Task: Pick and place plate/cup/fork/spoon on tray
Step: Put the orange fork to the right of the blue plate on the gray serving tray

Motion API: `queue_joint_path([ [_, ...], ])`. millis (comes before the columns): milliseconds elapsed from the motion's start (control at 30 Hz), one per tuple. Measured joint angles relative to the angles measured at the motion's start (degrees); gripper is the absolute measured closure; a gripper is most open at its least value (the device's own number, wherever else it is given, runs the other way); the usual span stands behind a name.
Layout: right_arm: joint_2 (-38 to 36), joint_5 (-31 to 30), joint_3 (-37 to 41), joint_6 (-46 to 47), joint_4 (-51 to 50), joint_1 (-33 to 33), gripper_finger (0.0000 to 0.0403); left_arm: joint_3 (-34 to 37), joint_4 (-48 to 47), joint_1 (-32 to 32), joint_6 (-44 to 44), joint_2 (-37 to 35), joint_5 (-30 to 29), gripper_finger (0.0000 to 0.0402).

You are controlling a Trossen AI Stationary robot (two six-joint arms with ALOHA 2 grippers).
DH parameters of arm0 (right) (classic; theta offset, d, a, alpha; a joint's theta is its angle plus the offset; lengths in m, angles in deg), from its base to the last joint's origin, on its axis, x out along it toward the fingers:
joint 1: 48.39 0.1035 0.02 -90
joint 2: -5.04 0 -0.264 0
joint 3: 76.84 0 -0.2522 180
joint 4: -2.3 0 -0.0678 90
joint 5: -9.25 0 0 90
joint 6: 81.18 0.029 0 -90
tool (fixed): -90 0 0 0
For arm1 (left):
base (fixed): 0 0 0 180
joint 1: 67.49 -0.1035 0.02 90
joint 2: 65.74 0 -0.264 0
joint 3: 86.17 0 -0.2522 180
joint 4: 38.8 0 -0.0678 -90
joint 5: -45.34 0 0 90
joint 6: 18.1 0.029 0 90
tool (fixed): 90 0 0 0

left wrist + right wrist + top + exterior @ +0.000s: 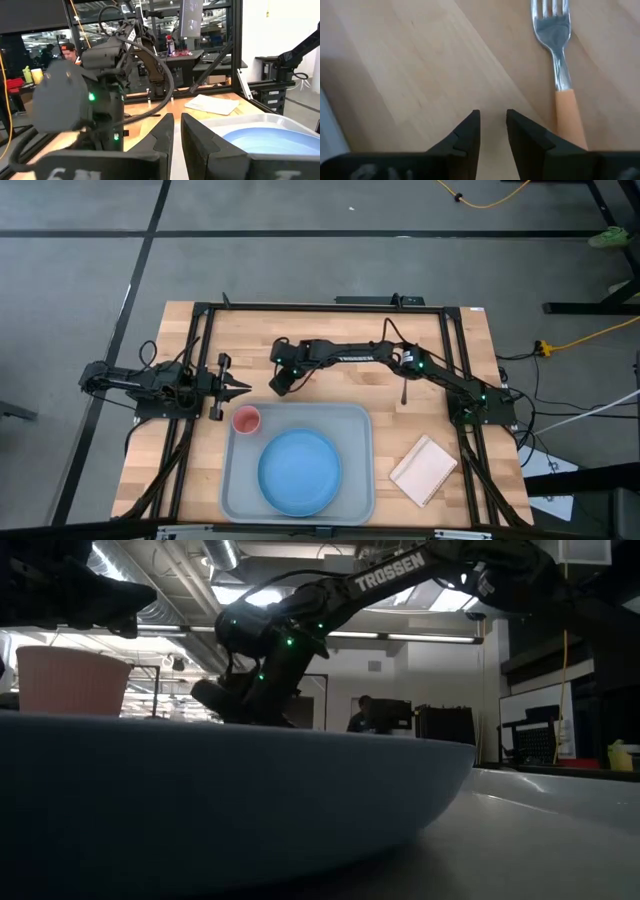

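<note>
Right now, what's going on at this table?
The plate and the cup already sit in the tray. The right gripper reaches over the bare wood behind the tray, jaws slightly apart and empty, with the fork lying just beside it. The left gripper waits empty at the tray's left corner.

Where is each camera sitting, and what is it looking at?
High: overhead, facing down on the table, both arms showing.
Low: at tabletop height, behind the plate; an arm above.
Left wrist: past the left gripper toward the plate.
Right wrist: past the right gripper, fork beside.
Shared: plate.
</note>
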Motion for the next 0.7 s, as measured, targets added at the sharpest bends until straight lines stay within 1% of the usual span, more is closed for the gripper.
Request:
queue_joint_path([
  [33, 0.0, -0.3, -1.1, -1.2, 0.0, 0.2, 0.0302, 0.0, 0.0, 0.0, 0.0, 0.0, 0.0, 0.0374],
  [100, 0.0, -3.0, -3.8, -3.1, -0.9, 0.5, 0.0302, 0.0, 0.0, 0.0, 0.0, 0.0, 0.0, 0.0374],
  [200, -0.2, -7.5, -6.3, -4.6, -5.6, 0.8, 0.0302, 0.0, 0.0, 0.0, 0.0, 0.0, 0.0, 0.0374],
  [333, -0.1, -7.7, -6.3, -4.3, -12.0, 0.5, 0.0302, 0.0, 0.0, 0.0, -0.1, 0.0, 0.0, 0.0374],
  [433, -0.1, -8.1, -4.4, -5.2, -12.7, 0.0, 0.0302, 0.0, 0.0, 0.0, -0.1, 0.0, 0.0, 0.0374],
  [567, 0.0, -12.1, -4.4, -7.2, -11.4, 0.0, 0.0302, 0.0, 0.0, 0.0, -0.1, 0.0, 0.0, 0.0374],
  [633, -0.1, -11.8, -4.4, -8.8, -11.9, -0.1, 0.0302, 0.0, 0.0, 0.0, -0.1, 0.0, 0.0, 0.0374],
  [700, 0.0, -10.1, -4.3, -10.0, -12.9, -0.3, 0.0302, 0.0, -0.1, 0.0, -0.1, 0.0, 0.0, 0.0374],
])
